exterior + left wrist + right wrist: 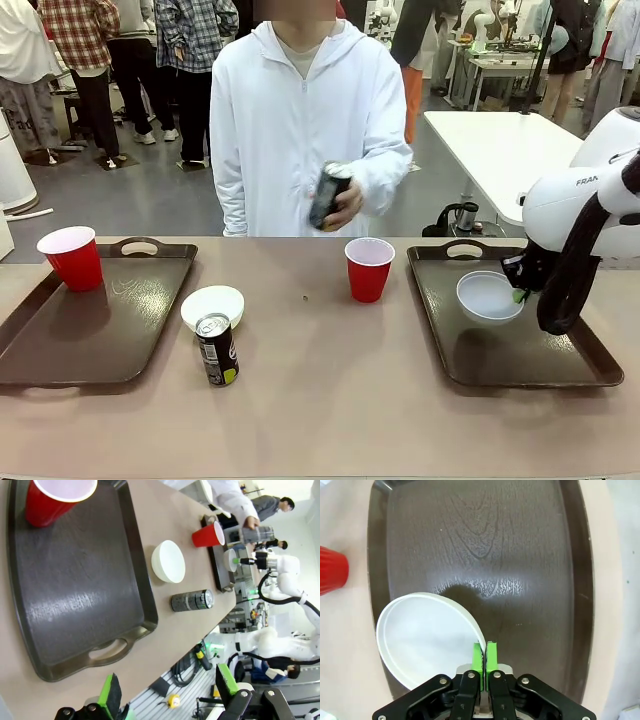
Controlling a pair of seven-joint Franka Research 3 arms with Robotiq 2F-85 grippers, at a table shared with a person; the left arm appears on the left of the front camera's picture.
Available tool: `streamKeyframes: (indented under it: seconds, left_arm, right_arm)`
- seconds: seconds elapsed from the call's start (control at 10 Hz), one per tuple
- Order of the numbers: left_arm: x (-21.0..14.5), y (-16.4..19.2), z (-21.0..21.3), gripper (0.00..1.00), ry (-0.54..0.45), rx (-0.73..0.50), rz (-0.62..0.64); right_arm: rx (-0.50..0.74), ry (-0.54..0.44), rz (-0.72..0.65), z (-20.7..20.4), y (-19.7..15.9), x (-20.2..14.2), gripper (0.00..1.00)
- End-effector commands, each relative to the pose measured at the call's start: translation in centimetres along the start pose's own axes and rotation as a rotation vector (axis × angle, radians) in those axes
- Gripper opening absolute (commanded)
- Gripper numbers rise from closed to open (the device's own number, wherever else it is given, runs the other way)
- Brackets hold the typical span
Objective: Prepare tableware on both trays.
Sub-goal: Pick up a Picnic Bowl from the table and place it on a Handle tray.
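1. While the right gripper (484,656) pinches the rim of the pale grey-white bowl (420,637), its green pads stand almost together, one inside the wall and one outside.
2. That bowl hangs over the right tray (535,555), on the side nearest the table's red cup (369,270), and looks slightly tipped. Whether its base touches the tray floor I cannot tell.
3. To place it well, I would level the bowl, lower it until the base sits flat, and part the pads only enough to free the rim. Lifting straight away should stop the inner pad dragging the wall.
4. Keeping the bowl to this side should leave floor for a cup and a can.
5. The left gripper (169,690) is spread wide and holds nothing, past the handle end of the left tray (75,595), which carries the other red cup (72,258).
6. Between the trays, the cream-white bowl (212,303) and a standing drink can (217,350) sit just beside each other. The person's hand (347,207) holds a second can (327,193) above the far edge.
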State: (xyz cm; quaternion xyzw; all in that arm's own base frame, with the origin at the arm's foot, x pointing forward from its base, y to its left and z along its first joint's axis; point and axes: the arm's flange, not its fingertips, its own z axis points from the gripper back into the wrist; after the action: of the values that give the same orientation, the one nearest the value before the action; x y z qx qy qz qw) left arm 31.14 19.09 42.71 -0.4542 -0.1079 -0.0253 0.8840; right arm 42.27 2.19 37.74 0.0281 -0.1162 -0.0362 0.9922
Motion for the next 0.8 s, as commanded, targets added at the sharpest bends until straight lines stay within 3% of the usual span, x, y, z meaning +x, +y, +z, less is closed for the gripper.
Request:
streamKeyframes:
  seconds: [0.0, 0.3, 0.4, 0.5, 0.6, 0.7]
  left_arm:
    - [0.0, -0.1, 0.2, 1.00, -0.008, -0.014, -0.003]
    - [0.0, -0.1, 0.2, 1.00, -0.008, -0.014, -0.003]
    - [0.0, -0.1, 0.2, 1.00, -0.008, -0.014, -0.003]
    - [0.0, -0.1, 0.2, 1.00, -0.008, -0.014, -0.003]
    - [0.0, -0.1, 0.2, 1.00, -0.008, -0.014, -0.003]
    - [0.0, -0.1, 0.2, 1.00, -0.008, -0.014, -0.003]
  right_arm:
    - [0.015, -0.011, -0.026, -0.9, 0.6, -0.2, 0.04]
    - [-0.017, 0.054, -0.025, -1.2, 0.5, -1.3, 0.04]
    - [-0.028, 0.132, -0.034, 0.4, 1.2, -3.8, 0.04]
    - [-0.074, 0.243, 0.003, 4.0, 2.0, -9.7, 0.04]
    - [-0.105, 0.239, 0.071, 6.7, 1.9, -13.7, 0.04]
    - [-0.119, 0.252, 0.032, 6.9, 1.2, -13.5, 0.04]
